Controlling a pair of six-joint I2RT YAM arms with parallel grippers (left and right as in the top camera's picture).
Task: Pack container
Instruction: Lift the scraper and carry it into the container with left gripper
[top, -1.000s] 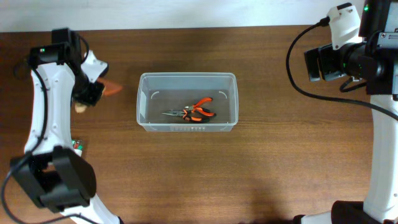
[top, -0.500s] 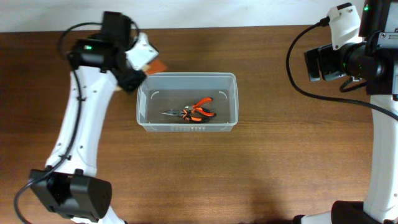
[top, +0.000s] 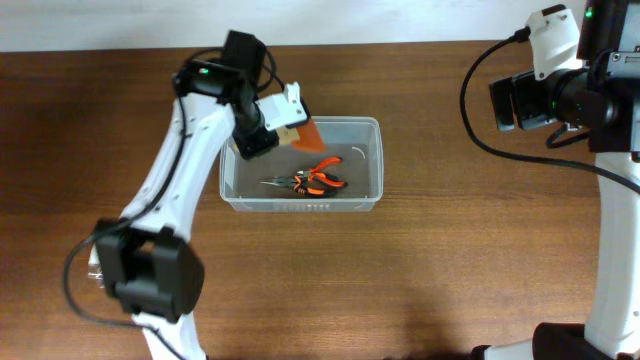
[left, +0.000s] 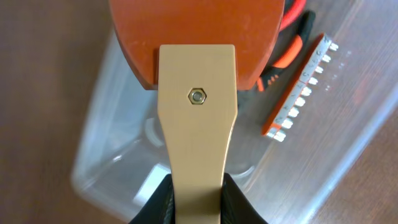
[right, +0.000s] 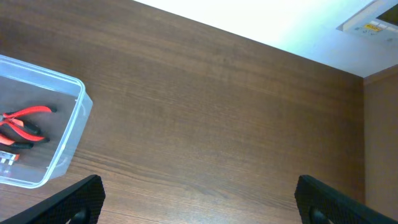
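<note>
Swinging in from the table's (top: 450, 250) left side, the left hand (top: 272, 125) now hangs over the mid-table container (top: 355, 150), clenched on an orange-bladed scraper (left: 196, 93). Packing is underway; next it should lower and let go beside the pliers (top: 315, 178). Right hand (right: 202, 208) idles, spread wide.

Robotics laboratory workstation. A left arm (top: 168, 180) and a right arm (top: 612, 220), white-and-black with exposed black cables (top: 468, 95), flank a wood-grain tabletop (top: 450, 270) bordered by a plain white surface (top: 350, 20). Props are hand tools: orange-handled pliers (top: 318, 178) in a clear plastic container (top: 300, 207) and an orange-bladed scraper (left: 196, 37).
</note>
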